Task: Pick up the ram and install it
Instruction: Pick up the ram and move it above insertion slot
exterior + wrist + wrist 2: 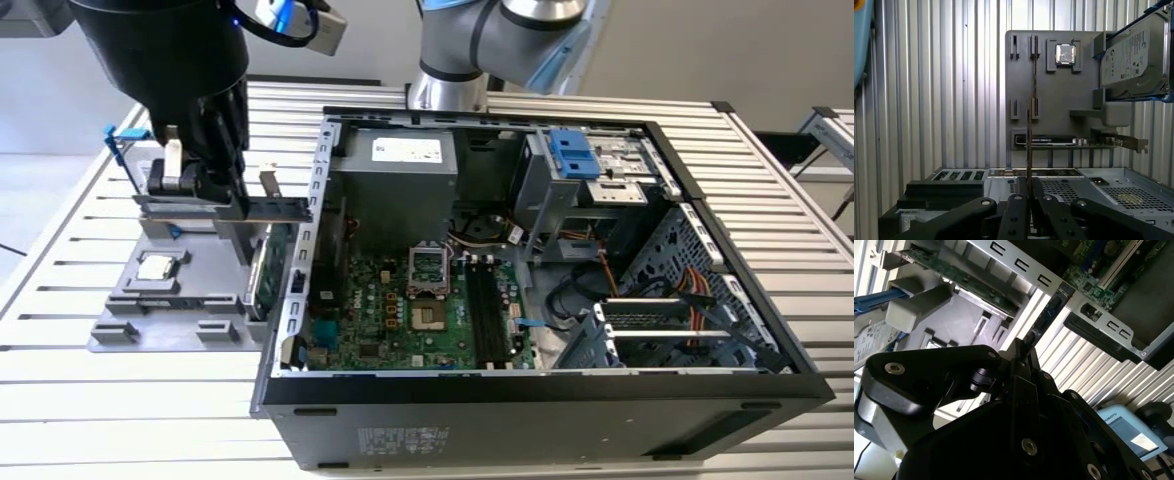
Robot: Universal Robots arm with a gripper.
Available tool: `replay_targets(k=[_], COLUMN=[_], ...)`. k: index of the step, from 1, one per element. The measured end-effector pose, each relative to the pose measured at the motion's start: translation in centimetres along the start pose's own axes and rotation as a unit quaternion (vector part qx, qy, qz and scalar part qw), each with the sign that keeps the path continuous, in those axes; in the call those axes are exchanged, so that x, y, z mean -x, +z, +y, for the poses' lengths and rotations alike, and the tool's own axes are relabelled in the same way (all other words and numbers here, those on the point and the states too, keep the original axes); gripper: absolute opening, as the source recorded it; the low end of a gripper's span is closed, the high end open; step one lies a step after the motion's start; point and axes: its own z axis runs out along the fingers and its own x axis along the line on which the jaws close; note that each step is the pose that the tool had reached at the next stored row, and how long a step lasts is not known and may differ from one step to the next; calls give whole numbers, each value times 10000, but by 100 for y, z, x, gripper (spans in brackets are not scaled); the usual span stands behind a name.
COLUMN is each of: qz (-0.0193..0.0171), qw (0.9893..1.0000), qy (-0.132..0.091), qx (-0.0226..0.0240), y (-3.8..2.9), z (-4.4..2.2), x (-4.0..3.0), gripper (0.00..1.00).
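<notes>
The arm [497,35] rises from the table's [80,400] far edge and bends over to point downward; the gripper [203,185] hangs low, fingers [1015,215] clamped on the ram [1029,135].

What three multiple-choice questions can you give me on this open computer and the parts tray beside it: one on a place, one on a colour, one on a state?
1. Where does the square silver processor chip lie?
A. on the grey parts tray
B. in the motherboard socket
C. on the slatted table

2. What colour are the clips on the silver boxy hard drive?
A. red
B. blue
C. yellow

3. How is the black gripper?
A. wide open
B. shut on the hard drive
C. shut on the thin ram stick

Answers:
1 A, the chip sits in a recess of the tray.
2 B, blue plastic edges the drive in the first wrist view.
3 C, the fingers close on the edge-on stick.
</notes>
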Motion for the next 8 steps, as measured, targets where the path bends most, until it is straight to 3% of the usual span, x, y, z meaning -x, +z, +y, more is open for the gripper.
replay_targets(k=[8], qz=[0], qw=[10000], qy=[0], qx=[0], y=[-1], z=[-94], x=[2], gripper=[0])
